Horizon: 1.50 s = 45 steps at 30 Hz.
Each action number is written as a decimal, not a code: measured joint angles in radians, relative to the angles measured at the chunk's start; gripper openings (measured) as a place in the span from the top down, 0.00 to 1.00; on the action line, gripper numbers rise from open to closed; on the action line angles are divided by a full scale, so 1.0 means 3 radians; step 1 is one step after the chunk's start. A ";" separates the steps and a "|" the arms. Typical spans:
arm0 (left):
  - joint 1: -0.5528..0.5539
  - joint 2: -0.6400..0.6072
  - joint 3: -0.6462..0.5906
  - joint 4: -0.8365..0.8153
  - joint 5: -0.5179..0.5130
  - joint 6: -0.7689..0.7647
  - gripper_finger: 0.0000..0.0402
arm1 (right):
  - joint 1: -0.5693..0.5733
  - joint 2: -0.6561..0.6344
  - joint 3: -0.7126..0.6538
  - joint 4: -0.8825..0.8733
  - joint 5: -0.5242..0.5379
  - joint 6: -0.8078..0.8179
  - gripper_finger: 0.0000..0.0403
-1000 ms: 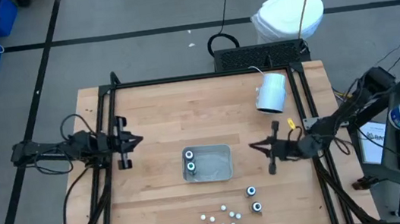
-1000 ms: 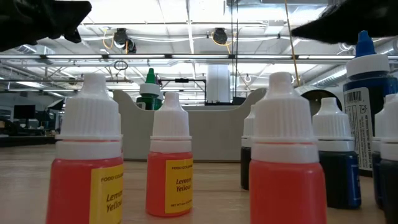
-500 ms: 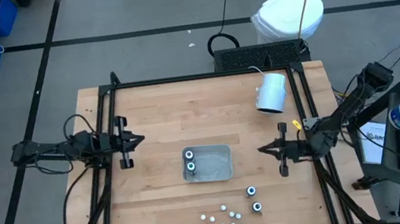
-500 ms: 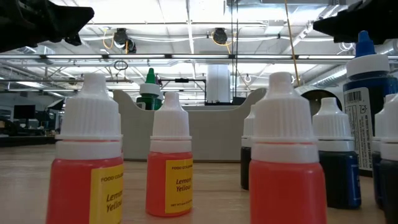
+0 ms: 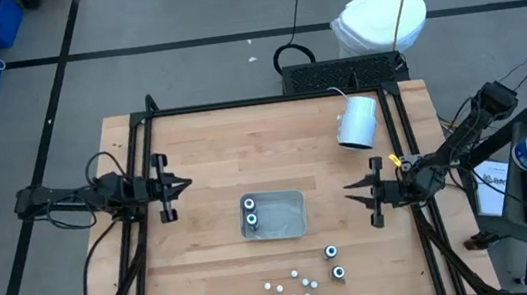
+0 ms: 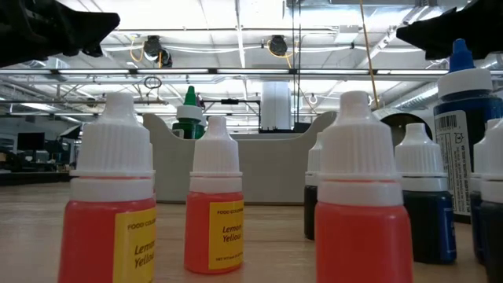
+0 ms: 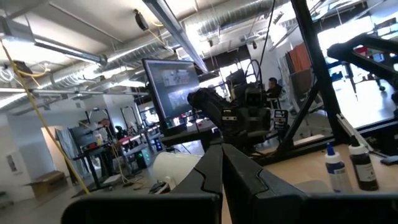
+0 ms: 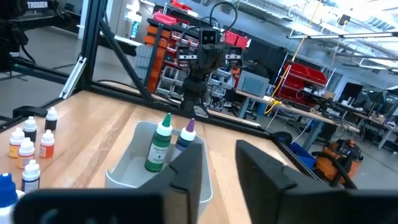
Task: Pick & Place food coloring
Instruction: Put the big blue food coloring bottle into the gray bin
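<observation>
On the wooden table (image 5: 214, 154), a grey tray (image 5: 288, 227) sits near the middle with two bottles (image 5: 249, 213) standing at its left end: in the right wrist view, a green-capped one (image 8: 159, 146) and a purple-capped one (image 8: 185, 138). Toward the near edge stand the loose food coloring bottles: a white-capped cluster (image 5: 283, 289), some labelled lemon yellow in the low view, and two dark ones (image 5: 334, 262) just right of it.

The right gripper (image 5: 362, 194) hovers right of the tray, jaws parted a little and empty, pointing at the tray. The dark pair lies nearer the front edge than it does, and it is the nearer arm; the bottles stand upright, so I judge a grasp from above or the side would suit. The left gripper (image 5: 176, 186) waits well off to the tray's left, fingers closed on nothing.

A white cylinder (image 5: 357, 122) lies at the back right. Around the table is grey floor, with a workshop beyond.
</observation>
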 joint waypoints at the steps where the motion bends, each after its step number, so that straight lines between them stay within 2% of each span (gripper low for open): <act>1: 0.0000 0.0000 0.0000 0.0010 0.0000 0.0021 0.98 | 0.0000 0.0000 0.0000 0.0000 -0.0003 0.0014 0.73; 12: -0.0001 0.0000 0.0000 0.0046 0.0001 0.0068 0.98 | 0.0117 0.0073 0.0003 -0.0050 -0.0110 0.0450 0.58; 19: -0.0001 0.0001 0.0000 0.0024 0.0001 0.0067 0.98 | 0.0117 0.0464 0.0259 -0.0195 -0.0254 0.0826 0.53; 23: -0.0001 0.0001 0.0000 0.0029 0.0003 0.0054 0.98 | 0.0117 0.0798 0.0273 -0.0215 -0.0300 0.1109 0.51; 26: -0.0001 0.0000 0.0000 0.0026 0.0003 -0.0002 0.98 | 0.0112 0.0967 0.0277 -0.0131 -0.0559 0.1259 0.50; 29: -0.0001 0.0000 0.0000 -0.0009 0.0004 -0.0013 0.98 | 0.0095 0.1126 0.0296 0.0171 -0.0795 0.1251 0.50; 32: -0.0001 0.0000 0.0000 -0.0034 0.0005 -0.0082 0.98 | 0.0081 0.1288 0.0445 0.0144 -0.0892 0.1166 0.49; 37: -0.0001 0.0000 0.0001 -0.0049 0.0006 -0.0175 0.98 | 0.0079 0.1494 0.0760 -0.0172 -0.0903 0.1096 0.47; 45: 0.0000 0.0000 0.0001 -0.0128 0.0006 -0.0176 0.98 | 0.0079 0.1671 0.0807 -0.0229 -0.0904 0.1451 0.46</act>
